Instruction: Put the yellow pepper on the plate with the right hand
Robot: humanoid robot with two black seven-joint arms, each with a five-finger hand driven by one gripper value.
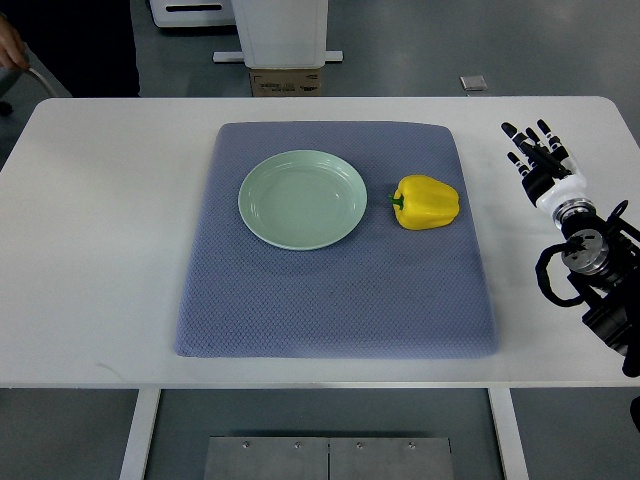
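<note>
Your white table (pixel 90 250) fills most of the top view, its rounded far corners showing at both sides. Centred on it lies a blue-grey textured mat (pixel 330 300), roughly square, with its near edge close to the table's near edge.

On the far-left part of that mat sits a pale green plate (pixel 262 222), round, shallow, nothing on it. Just to its right, apart from the rim by a narrow strip of mat, you have the yellow pepper (pixel 428 202). It lies on its side on the mat, its green stem pointing left toward the plate. It is not on the plate.

Your right hand (pixel 535 155) sits off the mat, over the bare table near the far-right corner, well to the right of the pepper. Its arm enters from the right edge, black cabling looped around the wrist. The dark fingers (pixel 512 133) are extended and fanned a little, pointing away toward the far edge of the table. They hold nothing and touch neither pepper nor mat.

Beyond the table: a white pedestal base (pixel 280 40) with a cardboard box (pixel 286 84) at its foot, and a small grey square (pixel 474 82) on the floor. At the far-left corner, part of a person in dark clothing (pixel 75 45) is visible.
</note>
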